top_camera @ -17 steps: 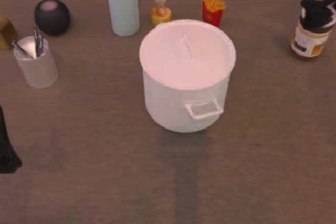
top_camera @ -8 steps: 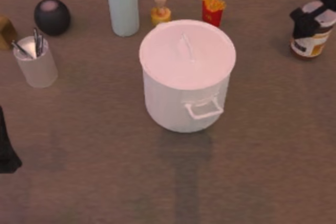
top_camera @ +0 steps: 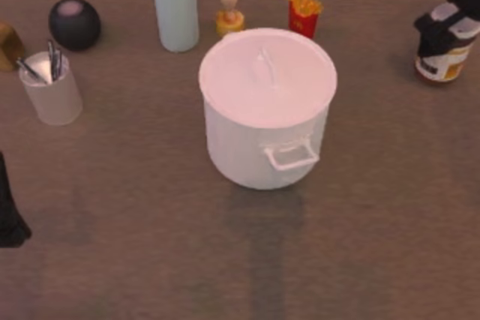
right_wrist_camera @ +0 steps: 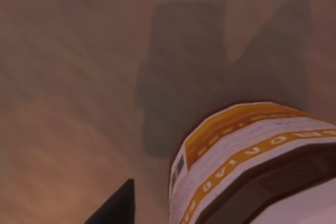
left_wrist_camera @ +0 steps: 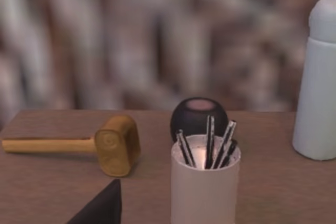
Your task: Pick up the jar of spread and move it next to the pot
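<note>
Since a second ago, the right gripper (top_camera: 444, 26) has dropped around the jar (top_camera: 442, 58) at upper right, jaws seemingly clamping it. It should lift straight, then carry toward the pot (top_camera: 264, 110), well apart.

Upper left of top view: black ball (top_camera: 74, 23), pen cup (top_camera: 50, 88), tall pale-blue cylinder (top_camera: 175, 4). Upper middle: wooden stamp (top_camera: 229, 14), fries carton (top_camera: 303, 12). Mallet (left_wrist_camera: 79, 145) beside cup.

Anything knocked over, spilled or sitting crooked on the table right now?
Nothing spilled or toppled. The jar of spread stands upright at the table's far right, with the right end effector around its top. The pot stands upright with its lid on. The hammer lies on its side. The left end effector is parked at the left edge.
</note>
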### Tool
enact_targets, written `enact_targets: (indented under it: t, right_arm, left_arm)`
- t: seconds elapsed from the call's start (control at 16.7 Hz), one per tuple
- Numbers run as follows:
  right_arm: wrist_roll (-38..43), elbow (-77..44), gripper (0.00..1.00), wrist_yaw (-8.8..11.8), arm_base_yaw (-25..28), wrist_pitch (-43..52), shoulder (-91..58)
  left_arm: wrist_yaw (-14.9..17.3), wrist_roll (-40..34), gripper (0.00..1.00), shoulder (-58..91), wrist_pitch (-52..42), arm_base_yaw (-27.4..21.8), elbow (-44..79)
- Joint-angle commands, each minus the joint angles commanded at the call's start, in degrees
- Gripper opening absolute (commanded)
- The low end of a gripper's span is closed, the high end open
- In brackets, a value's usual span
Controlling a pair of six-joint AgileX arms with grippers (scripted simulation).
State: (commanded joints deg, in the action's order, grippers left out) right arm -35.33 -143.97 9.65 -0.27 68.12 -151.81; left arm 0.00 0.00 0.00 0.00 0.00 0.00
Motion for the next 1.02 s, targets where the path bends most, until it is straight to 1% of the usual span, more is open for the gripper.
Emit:
enact_targets:
  t: [0.6,0.66,1.02]
  right_arm:
    - [0.0,0.0,0.02,0.0,0.0,0.0,0.0]
    - [0.0,0.0,0.0,0.0,0.0,0.0,0.0]
    - [0.0,0.0,0.0,0.0,0.0,0.0,0.0]
  left_arm:
    - [0.0,0.0,1.0,0.0,0.0,0.0,0.0]
    - [0.0,0.0,1.0,0.0,0.0,0.0,0.0]
    - [0.0,0.0,1.0,0.0,0.0,0.0,0.0]
